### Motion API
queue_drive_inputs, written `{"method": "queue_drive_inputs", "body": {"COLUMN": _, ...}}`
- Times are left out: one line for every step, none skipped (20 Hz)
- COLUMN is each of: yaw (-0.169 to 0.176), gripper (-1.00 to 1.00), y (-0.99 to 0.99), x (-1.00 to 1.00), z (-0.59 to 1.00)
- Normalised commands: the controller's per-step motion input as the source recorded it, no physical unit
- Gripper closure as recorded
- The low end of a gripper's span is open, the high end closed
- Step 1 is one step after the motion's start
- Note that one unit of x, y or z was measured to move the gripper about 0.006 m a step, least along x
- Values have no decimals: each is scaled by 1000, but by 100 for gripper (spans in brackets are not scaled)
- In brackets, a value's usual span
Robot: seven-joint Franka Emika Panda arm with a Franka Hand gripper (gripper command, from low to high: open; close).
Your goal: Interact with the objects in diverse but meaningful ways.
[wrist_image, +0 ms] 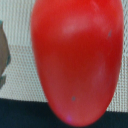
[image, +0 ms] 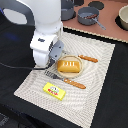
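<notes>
The robot arm (image: 42, 30) fills the upper left of the exterior view, its white head low over the left part of the striped placemat (image: 97, 65). The claw (image: 54, 64) itself is partly hidden under that head, and it is wide open. In the wrist view a red tomato (wrist_image: 77, 60) fills nearly the whole frame, very close to the camera, its long axis running top to bottom in that picture, with the mat's weave behind it; the claw does not have hold of it.

At the centre of the exterior view, the orange bread block (image: 69, 66) lies just beside the arm's head, its long axis across the frame. A brown stick (image: 88, 58) lies to its upper right, an orange-handled fork (image: 67, 81) below it, both slanting down to the right. The yellow bar (image: 54, 90) lies lower left, also slanted. The grey pot (image: 87, 15) stands off the mat at the top, its handle pointing lower right.
</notes>
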Motion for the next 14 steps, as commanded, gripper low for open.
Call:
{"method": "queue_drive_inputs", "body": {"yaw": 0, "gripper": -100, "y": -31, "x": -71, "z": -249}}
{"method": "queue_drive_inputs", "body": {"yaw": 0, "gripper": -100, "y": 0, "x": -43, "z": -234}}
{"method": "queue_drive_inputs", "body": {"yaw": 0, "gripper": -100, "y": 0, "x": 0, "z": -191}}
{"method": "queue_drive_inputs", "body": {"yaw": 0, "gripper": -100, "y": 0, "x": 0, "z": -169}}
{"method": "queue_drive_inputs", "body": {"yaw": 0, "gripper": 100, "y": -6, "x": 0, "z": -169}}
{"method": "queue_drive_inputs", "body": {"yaw": 0, "gripper": 100, "y": -11, "x": 0, "z": -163}}
{"method": "queue_drive_inputs", "body": {"yaw": 0, "gripper": 100, "y": 0, "x": 0, "z": -146}}
{"method": "queue_drive_inputs", "body": {"yaw": 0, "gripper": 100, "y": 0, "x": 0, "z": -131}}
{"method": "queue_drive_inputs", "body": {"yaw": 0, "gripper": 100, "y": 0, "x": 0, "z": -131}}
{"method": "queue_drive_inputs", "body": {"yaw": 0, "gripper": 100, "y": 0, "x": 0, "z": -137}}
{"method": "queue_drive_inputs", "body": {"yaw": 0, "gripper": 100, "y": 0, "x": 0, "z": -131}}
{"method": "queue_drive_inputs", "body": {"yaw": 0, "gripper": 100, "y": 0, "x": 0, "z": -149}}
{"method": "queue_drive_inputs", "body": {"yaw": 0, "gripper": 100, "y": 0, "x": 0, "z": -149}}
{"method": "queue_drive_inputs", "body": {"yaw": 0, "gripper": 100, "y": 0, "x": 0, "z": -163}}
